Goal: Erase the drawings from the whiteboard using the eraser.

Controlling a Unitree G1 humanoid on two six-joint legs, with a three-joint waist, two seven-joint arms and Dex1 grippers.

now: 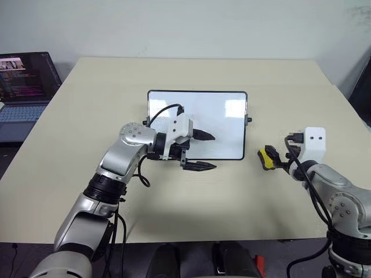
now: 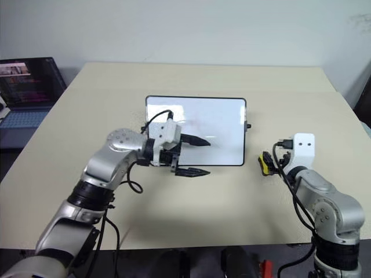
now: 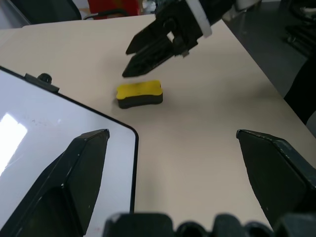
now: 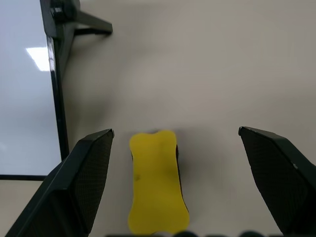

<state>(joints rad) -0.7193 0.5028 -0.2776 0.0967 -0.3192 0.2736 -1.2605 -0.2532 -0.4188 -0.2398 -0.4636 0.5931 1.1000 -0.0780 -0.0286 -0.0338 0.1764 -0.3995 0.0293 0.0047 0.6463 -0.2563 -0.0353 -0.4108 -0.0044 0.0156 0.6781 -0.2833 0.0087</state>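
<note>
From the head views you see the whiteboard (image 1: 197, 124) propped up in the middle of the counter (image 1: 191, 202), with the eraser (image 1: 267, 157) on the counter just off the board's right edge, apart from it. Your right end effector (image 1: 277, 159) sits right at the eraser, but its fingers are largely hidden behind the wrist here. Your left end effector (image 1: 204, 152) points to the right over the board's lower edge, one finger over the white surface and one over the counter in front of it, spread apart and holding nothing. A laptop (image 1: 26, 87) stands at the far left of the counter.

In the left wrist view you get what the head views hide: the eraser (image 3: 139, 94) lies flat, yellow top over dark base, with the right end effector (image 3: 136, 59) just above it, fingertips close to it; contact cannot be told. You also see the board's rounded corner (image 3: 131, 136) near one left finger.

In the right wrist view the two fingers (image 4: 89, 173) stand wide apart, with the eraser (image 4: 157, 180) lying lengthwise on the counter between them, nearer the board-side finger and gripped by neither. The board's frame (image 4: 57, 98) runs just beside that finger. No drawings can be made out on the board in any view.
</note>
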